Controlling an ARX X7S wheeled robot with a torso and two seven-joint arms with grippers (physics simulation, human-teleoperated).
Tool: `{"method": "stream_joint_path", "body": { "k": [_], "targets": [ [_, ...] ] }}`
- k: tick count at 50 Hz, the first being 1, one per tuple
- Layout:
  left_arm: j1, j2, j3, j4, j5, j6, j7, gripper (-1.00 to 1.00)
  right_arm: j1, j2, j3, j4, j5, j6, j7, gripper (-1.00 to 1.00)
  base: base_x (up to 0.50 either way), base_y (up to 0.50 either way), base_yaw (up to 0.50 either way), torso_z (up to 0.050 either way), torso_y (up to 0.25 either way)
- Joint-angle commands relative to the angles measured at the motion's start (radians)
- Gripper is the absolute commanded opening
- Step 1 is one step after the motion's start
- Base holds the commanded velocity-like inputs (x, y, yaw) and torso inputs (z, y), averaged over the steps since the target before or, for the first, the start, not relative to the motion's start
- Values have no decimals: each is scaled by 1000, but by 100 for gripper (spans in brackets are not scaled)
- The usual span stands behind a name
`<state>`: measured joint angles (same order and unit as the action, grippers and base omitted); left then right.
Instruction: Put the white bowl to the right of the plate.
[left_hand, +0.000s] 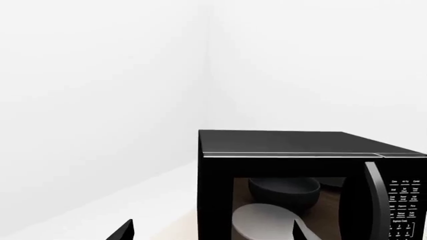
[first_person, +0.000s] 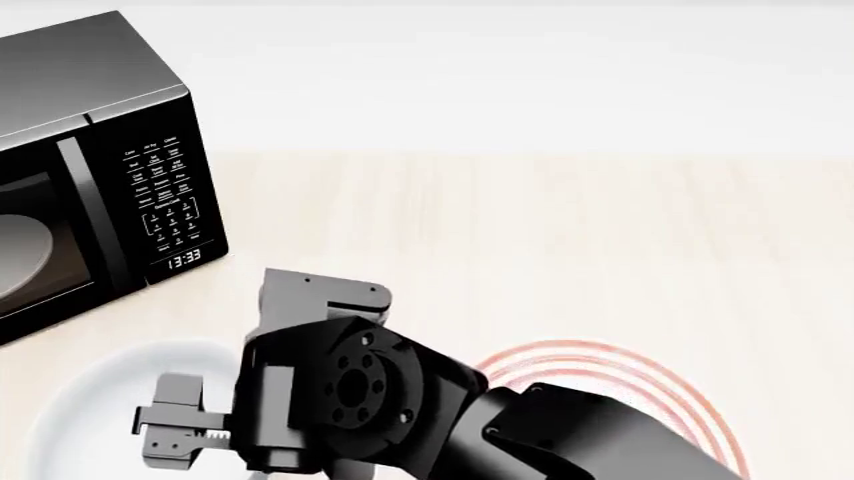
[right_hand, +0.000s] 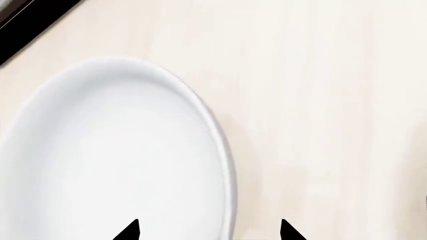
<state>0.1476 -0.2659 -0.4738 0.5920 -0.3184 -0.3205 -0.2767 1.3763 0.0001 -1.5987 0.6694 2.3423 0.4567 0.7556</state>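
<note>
The white bowl (first_person: 83, 405) sits at the near left of the table, partly covered by my right arm's wrist (first_person: 350, 392). In the right wrist view the bowl (right_hand: 120, 150) fills the left side. My right gripper (right_hand: 210, 231) is open over its rim, with one fingertip (right_hand: 130, 231) above the bowl's inside and the other (right_hand: 288, 231) above the wood outside. The plate (first_person: 607, 362), white with red-orange rings, lies to the right of the bowl, half hidden under the same arm. My left gripper (left_hand: 211, 231) is open and empty, facing the microwave (left_hand: 287, 160).
A black microwave (first_person: 127, 190) stands at the far left, behind the bowl. Through its glass show a dark bowl (left_hand: 283, 191) and a pale disc (left_hand: 263, 220). Light wood tabletop (first_person: 561, 240) stretches right and back to a white wall.
</note>
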Motion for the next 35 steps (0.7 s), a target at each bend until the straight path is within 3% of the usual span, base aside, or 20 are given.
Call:
{"method": "stream_joint_path", "body": {
  "k": [1,35],
  "targets": [
    [9,-1,-2,9,-6,5,-2,100,-22,0,-1,11,-21,8,-40,100,0,0,0,0,0],
    [19,-8,1,15,-14,16,-11,100,-62,0,-2,62,-87,11,-103,100,0,0,0,0,0]
  ]
}}
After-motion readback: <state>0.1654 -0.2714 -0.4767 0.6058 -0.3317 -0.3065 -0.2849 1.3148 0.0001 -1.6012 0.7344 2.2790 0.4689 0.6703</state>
